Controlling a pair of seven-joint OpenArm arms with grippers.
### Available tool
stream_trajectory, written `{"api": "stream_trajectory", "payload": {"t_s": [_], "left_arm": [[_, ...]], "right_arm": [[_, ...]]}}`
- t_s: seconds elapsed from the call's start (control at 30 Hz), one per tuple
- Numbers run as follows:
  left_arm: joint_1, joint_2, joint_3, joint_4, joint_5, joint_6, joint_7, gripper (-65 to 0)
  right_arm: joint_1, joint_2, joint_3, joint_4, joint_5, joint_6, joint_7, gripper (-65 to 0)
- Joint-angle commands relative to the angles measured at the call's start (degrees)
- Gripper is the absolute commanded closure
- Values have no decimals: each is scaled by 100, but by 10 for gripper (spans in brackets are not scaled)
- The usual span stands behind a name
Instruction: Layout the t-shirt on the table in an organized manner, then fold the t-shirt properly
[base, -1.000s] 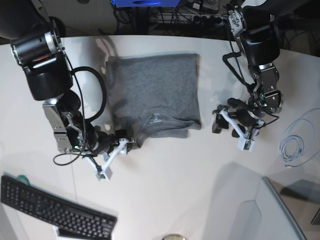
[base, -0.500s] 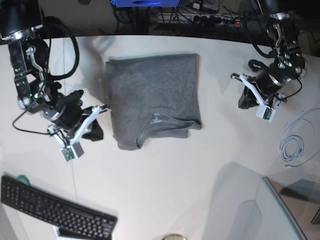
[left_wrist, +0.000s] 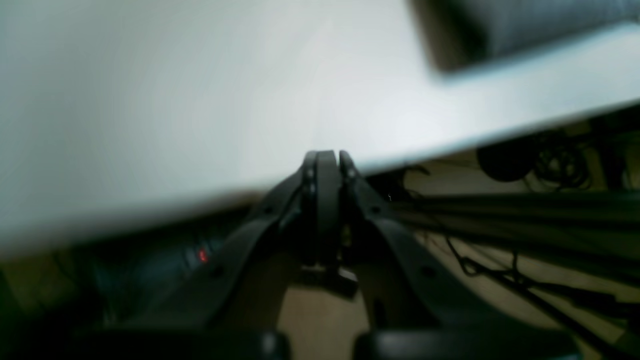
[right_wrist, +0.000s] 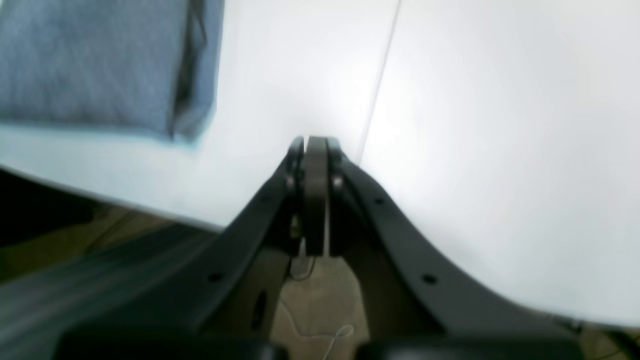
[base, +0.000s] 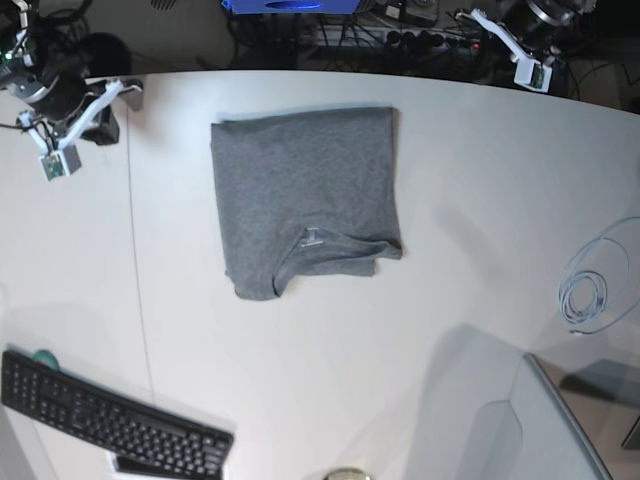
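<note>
The heather-grey t-shirt (base: 305, 190) lies folded into a rough rectangle in the middle of the white table (base: 480, 200), neckline and tag near its front edge. Nothing touches it. My right gripper (base: 118, 95) is up at the table's far left edge, well clear of the shirt. In the right wrist view the right gripper (right_wrist: 310, 141) is shut and empty, with the shirt's corner (right_wrist: 95, 60) at upper left. My left gripper (base: 478, 18) hangs beyond the far right edge. It is shut and empty (left_wrist: 326, 153) over the table edge (left_wrist: 150, 100).
A black keyboard (base: 110, 425) lies at the front left. A coiled white cable (base: 585, 295) sits at the right, and a grey slab (base: 520, 430) fills the front right corner. A thin dark seam (base: 135, 250) runs down the left of the table. Cables clutter the floor behind.
Both arms have pulled back from the shirt's front corners to the far edge of the table, and both grippers have shut. The shirt stays folded in place.
</note>
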Motion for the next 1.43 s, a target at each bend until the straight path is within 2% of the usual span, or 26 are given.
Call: {"api": "stream_trajectory", "payload": {"t_s": [0.0,0.07,0.2,0.37,0.5,0.6,0.7,0.8,0.87,0.93,0.97,1.03,1.4], "left_arm": [[76,26,-25,-170,-27,-43,-386,0],[103,141,-25,-777,386,-43,-826,0],[-3,352,-25,-2262,1564,-43,-2048,0],[-398,352,-25,-4196,2065,-43,-3314,0],[-856,273,-16,-5471,2522,-43,-3894,0],[-1409,185,389,-6517,3278,-43,-3911,0],[-1998,62,1030,-7502,3973,14,-3946,0],[-2429,62,1382,-7968,4219,876,-3903,0],[-2605,62,1417,-8126,4237,1465,-3867,0],[-2719,62,1470,-8135,4254,2019,-3463,0],[-2755,62,1470,-8100,4254,2291,-3234,0],[-2763,62,1470,-8021,4263,2537,-3023,0],[-2763,106,1461,-7871,4263,2555,-2988,0]], "right_arm": [[-179,47,23,57,51,33,77,0],[-434,249,-57,13,95,33,77,0],[-522,609,-962,-638,104,33,-37,0],[-505,539,-1885,-1596,95,33,-2,0],[-258,20,-2122,-2853,60,33,77,0],[295,-472,-2158,-4770,51,33,508,0],[1139,-973,-2166,-7266,51,42,1501,0],[1807,-1360,-2166,-9367,51,42,3435,0],[1983,-1580,-2166,-10062,51,16,4807,0],[2010,-1703,-2166,-10299,51,-2,5624,0],[2018,-1738,-2166,-10317,51,-2,5739,0],[2098,-1747,-2166,-10317,51,-2,5739,0],[2625,-1694,-2166,-10308,51,-2,5748,0]]}}
